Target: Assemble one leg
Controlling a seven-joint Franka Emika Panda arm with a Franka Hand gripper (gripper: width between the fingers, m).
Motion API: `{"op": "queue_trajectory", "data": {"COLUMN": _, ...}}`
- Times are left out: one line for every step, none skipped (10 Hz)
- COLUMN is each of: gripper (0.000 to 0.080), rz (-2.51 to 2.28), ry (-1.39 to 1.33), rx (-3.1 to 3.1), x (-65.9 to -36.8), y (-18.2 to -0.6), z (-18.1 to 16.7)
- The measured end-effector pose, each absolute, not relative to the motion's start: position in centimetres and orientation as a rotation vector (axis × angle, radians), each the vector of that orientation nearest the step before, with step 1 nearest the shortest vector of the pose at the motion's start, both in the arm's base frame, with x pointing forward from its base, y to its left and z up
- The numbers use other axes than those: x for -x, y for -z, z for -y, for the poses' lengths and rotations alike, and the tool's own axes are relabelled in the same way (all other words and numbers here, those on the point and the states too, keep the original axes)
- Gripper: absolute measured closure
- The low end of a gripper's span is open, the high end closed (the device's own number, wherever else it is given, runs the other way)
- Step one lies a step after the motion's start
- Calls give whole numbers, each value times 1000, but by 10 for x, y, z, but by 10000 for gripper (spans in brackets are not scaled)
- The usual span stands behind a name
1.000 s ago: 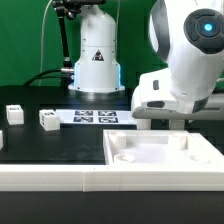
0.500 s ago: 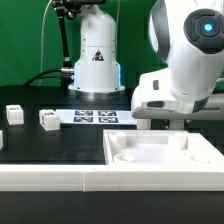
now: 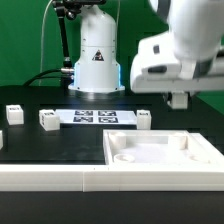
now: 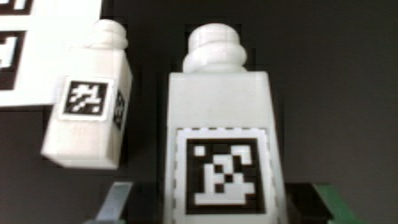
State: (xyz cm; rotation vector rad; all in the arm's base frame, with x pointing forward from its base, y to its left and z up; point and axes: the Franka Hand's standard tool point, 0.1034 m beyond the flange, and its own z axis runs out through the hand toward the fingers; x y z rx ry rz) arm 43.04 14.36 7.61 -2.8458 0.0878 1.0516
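Two white posts showed side by side against the dark desk [image 4: 338, 90] in the wrist view, their knobbed ends pointing the same way. The leg [image 4: 221, 130] nearer the camera sat squarely in the claw [image 4: 222, 205]. Its fingers [image 4: 125, 203] stood one on each side of the leg, closed on it, so the claw was gripping it and holding it clear of the desk. The centring looked deliberate: lined up this way, the fingers had closed on the post's two flat sides rather than on its rounded knob. The second leg [image 4: 89, 105] lay below and to one side of the first without touching it, at the edge of the marker board [image 4: 15, 50]. One finger had probably come down into the gap between the two posts.

In the exterior view the claw [image 3: 178, 99] hung clear of the desk, beyond the far edge of the white panel [image 3: 165, 160]. One tagged post [image 3: 143, 119] showed at the marker board's end on the exterior view's right, the one of the pair not in the claw. The panel lay flat with its corner recesses facing up, presumably to receive a knob, and no leg was fitted yet.
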Motion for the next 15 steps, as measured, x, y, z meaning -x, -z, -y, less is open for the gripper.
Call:
{"op": "queue_trajectory", "data": {"gripper": 508, "rz": -89, "ry": -1049, "rx": 2849, "x": -426, "y": -75, "z": -143}}
{"op": "queue_trajectory", "data": {"gripper": 508, "rz": -93, "ry": -1006, "rx": 2862, "x": -430, "y": -69, "z": -144}}
{"op": "queue_trajectory", "data": {"gripper": 508, "rz": -100, "ry": -856, "rx": 2906, "x": -438, "y": -68, "z": -146}}
{"op": "queue_trajectory", "data": {"gripper": 508, "rz": -105, "ry": -752, "rx": 2936, "x": -437, "y": -69, "z": -144}}
{"op": "queue_trajectory", "data": {"gripper": 508, "rz": -20, "ry": -629, "rx": 2945, "x": -443, "y": -58, "z": -134}}
{"op": "queue_trajectory", "data": {"gripper": 508, "rz": -13, "ry": -514, "rx": 2960, "x": -459, "y": -59, "z": -126}}
{"op": "queue_trajectory", "data": {"gripper": 508, "rz": 1, "ry": -393, "rx": 2975, "x": -473, "y": -71, "z": -120}}
{"op": "queue_trajectory", "data": {"gripper": 508, "rz": 12, "ry": -327, "rx": 2982, "x": -482, "y": -86, "z": -115}}
{"op": "queue_trajectory", "data": {"gripper": 508, "rz": 8, "ry": -286, "rx": 2985, "x": -490, "y": -95, "z": -114}}
{"op": "queue_trajectory", "data": {"gripper": 508, "rz": -2, "ry": -177, "rx": 2993, "x": -503, "y": -101, "z": -112}}
{"op": "queue_trajectory", "data": {"gripper": 508, "rz": -3, "ry": -43, "rx": 3004, "x": -504, "y": -97, "z": -112}}
{"op": "queue_trajectory", "data": {"gripper": 508, "rz": -3, "ry": 33, "rx": 3009, "x": -502, "y": -95, "z": -111}}
{"op": "queue_trajectory", "data": {"gripper": 508, "rz": -6, "ry": 176, "rx": 3009, "x": -507, "y": -96, "z": -110}}
{"op": "queue_trajectory", "data": {"gripper": 508, "rz": -4, "ry": 272, "rx": 3006, "x": -506, "y": -94, "z": -110}}
{"op": "queue_trajectory", "data": {"gripper": 508, "rz": -4, "ry": 380, "rx": 2998, "x": -508, "y": -94, "z": -109}}
